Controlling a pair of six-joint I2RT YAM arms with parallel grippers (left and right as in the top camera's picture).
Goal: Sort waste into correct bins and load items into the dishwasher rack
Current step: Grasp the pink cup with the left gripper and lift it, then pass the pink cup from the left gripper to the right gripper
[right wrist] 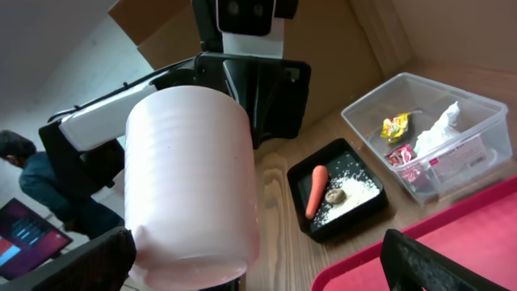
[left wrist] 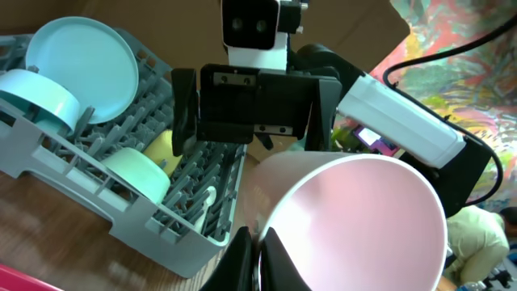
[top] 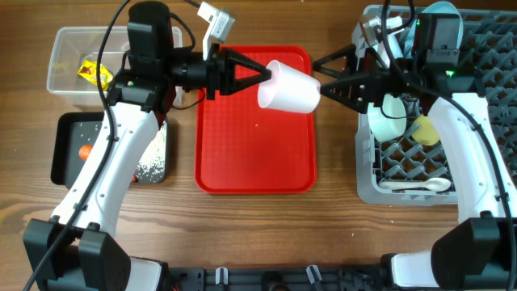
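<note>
Two grippers faced each other above the red tray (top: 254, 153), with the pink cup (top: 288, 86) held on its side in the air between them, over the tray's far right corner. It looked like a hand-over on the way to the dishwasher rack (top: 367, 187). The rack stood just right of the tray and already carried the plate (left wrist: 81, 69), bowls (left wrist: 137, 171), yellow cup (top: 426, 131) and spoon (top: 416, 185). Left of the tray, the carrot (right wrist: 317, 191) lay in the black tray (top: 69, 125) and wrappers (right wrist: 394, 127) in the clear tub (top: 69, 48), so this cup seemed the last item.

The left gripper (top: 262, 74) was clamped on the cup's rim. The right gripper (top: 318, 77) was spread wide at the cup's base, its fingers (right wrist: 452, 263) on either side; whether they touched it I could not tell. Next, the right jaws would need to close squarely on the cup's body before the left let go, then carry it rightward to a free slot.
</note>
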